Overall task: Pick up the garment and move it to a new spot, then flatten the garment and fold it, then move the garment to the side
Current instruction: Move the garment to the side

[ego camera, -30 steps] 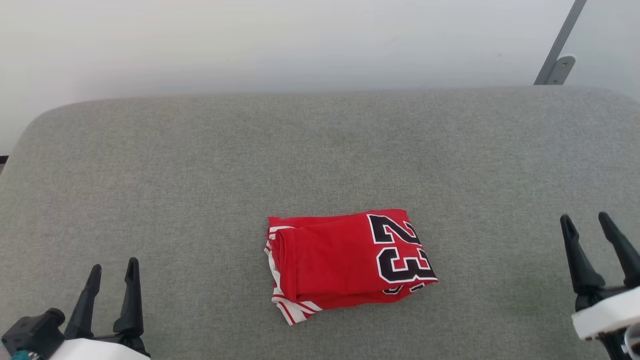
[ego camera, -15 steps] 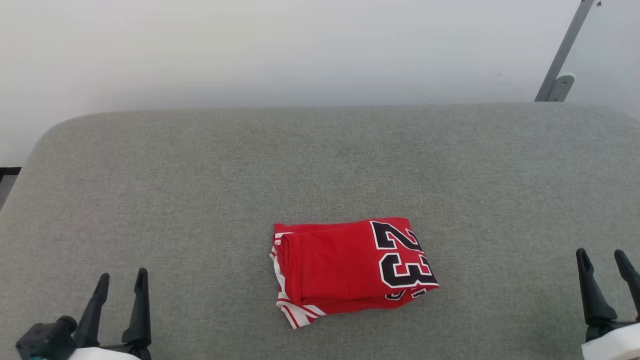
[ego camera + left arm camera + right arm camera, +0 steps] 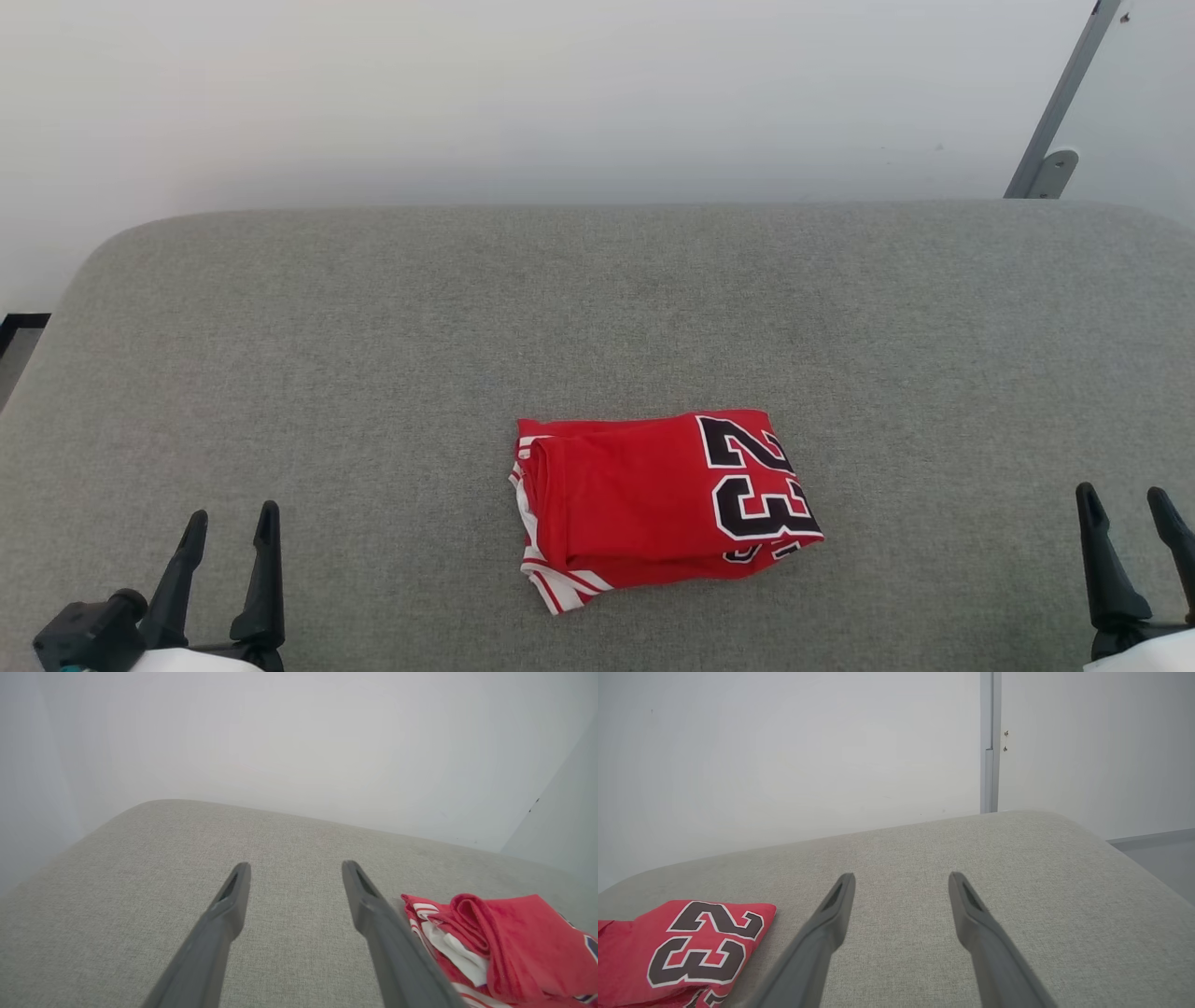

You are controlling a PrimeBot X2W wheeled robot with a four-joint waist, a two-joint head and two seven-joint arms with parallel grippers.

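The garment [image 3: 653, 504] lies folded into a compact red rectangle near the front middle of the grey cushion, its black "23" facing up at the right end and striped trim peeking out at the lower left. Its rolled red and white edge [image 3: 486, 947] appears at the lower right of the left wrist view, and the "23" end [image 3: 686, 947] at the lower left of the right wrist view. My left gripper [image 3: 231, 525] stands open at the lower left, apart from the garment. Far to the right, my right gripper [image 3: 1122, 501] is open and holds nothing.
The grey upholstered cushion [image 3: 597, 317] spans the whole view, with rounded far corners against a white wall. A grey metal post with a bracket [image 3: 1050, 173] stands behind the far right corner. Bare fabric lies on both sides of the garment.
Both grippers have moved only a little, the right one slightly more than the left. The camera tilted slightly, shifting the whole scene down. The garment lies unmoved on the cushion.
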